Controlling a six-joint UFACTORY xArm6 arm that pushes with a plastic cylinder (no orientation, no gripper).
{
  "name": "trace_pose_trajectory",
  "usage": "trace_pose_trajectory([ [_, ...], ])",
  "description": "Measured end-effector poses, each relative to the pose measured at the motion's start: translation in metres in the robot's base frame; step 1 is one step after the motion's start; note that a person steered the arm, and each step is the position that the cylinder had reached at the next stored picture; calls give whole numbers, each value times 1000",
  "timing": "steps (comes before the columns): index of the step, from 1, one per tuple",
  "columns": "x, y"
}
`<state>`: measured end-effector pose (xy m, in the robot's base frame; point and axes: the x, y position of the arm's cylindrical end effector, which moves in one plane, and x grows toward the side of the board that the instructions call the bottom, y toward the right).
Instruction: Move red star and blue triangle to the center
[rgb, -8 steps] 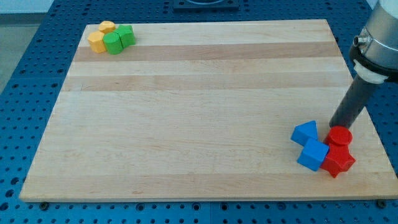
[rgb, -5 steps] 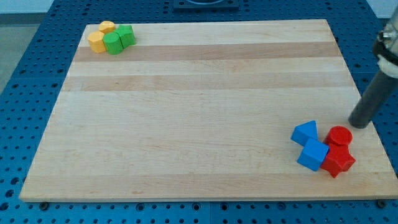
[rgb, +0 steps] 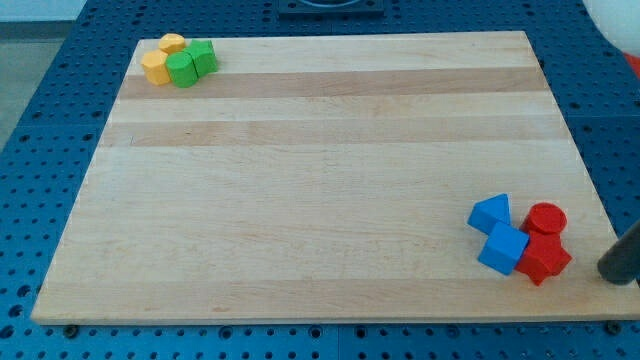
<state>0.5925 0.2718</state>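
Board (rgb: 320, 190): a pale wooden top with lengthwise grain bands, lying on a blue perforated table (rgb: 40, 120) that shows on every side
Rod: only a short dark stub enters at the view's right edge, low in the scene; my tip (rgb: 610, 275) sits just inside the board's right rim, near the bottom-right corner, to the right of the red blocks and apart from them
Jaws: there are none on this arm, so nothing is open, closed or held; the rod is bare and touches no block
Blue cube (rgb: 503, 248): near the bottom-right corner, turned so a corner faces the view's bottom; touching the red star on its right and the blue triangle above it
Red star (rgb: 545, 258): at the right of the cluster, just beside the blue cube and pressed under the red cylinder; far right and near the bottom, well away from the board's middle
Blue triangle (rgb: 491, 213): the leftmost and upper piece of the cluster, resting against the top of the blue cube; likewise far from the middle
Red cylinder (rgb: 547, 218): round top up, directly above the red star and touching it, right of the blue triangle
Green blocks (rgb: 190, 64): two pieces together in the far top-left corner; exact shapes hard to make out
Yellow blocks (rgb: 160, 60): two pieces hugging the green ones on their left, shapes unclear
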Motion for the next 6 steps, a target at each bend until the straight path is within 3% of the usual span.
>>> trace_pose_trajectory([
  [2, 4, -42],
  [6, -53, -90],
])
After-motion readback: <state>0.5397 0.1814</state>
